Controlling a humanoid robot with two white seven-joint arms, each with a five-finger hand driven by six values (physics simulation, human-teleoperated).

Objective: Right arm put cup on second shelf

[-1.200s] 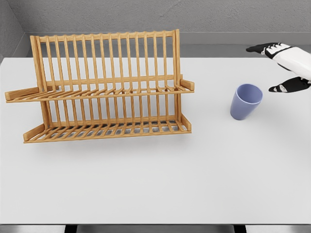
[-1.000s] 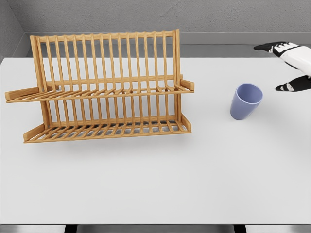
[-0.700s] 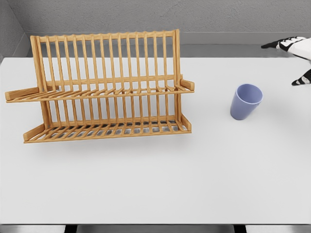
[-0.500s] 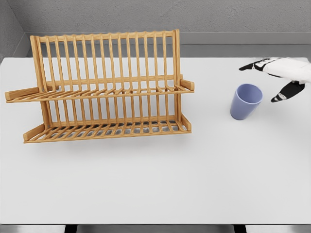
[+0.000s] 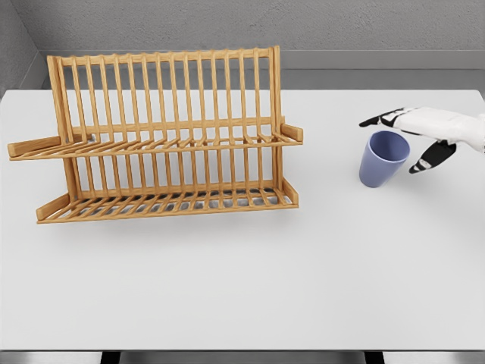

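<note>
White with black fingertips, the right hand [image 5: 413, 135] is spread wide around the rim of the blue cup [image 5: 383, 158], gripping nothing. The cup stands on the table [image 5: 318, 258], well right of the wooden rack [image 5: 163, 136]; a stray finger could tip it

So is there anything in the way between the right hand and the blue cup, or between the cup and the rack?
Nothing visible. The right hand is open beside the cup, and only bare table separates the cup from the rack.
</note>
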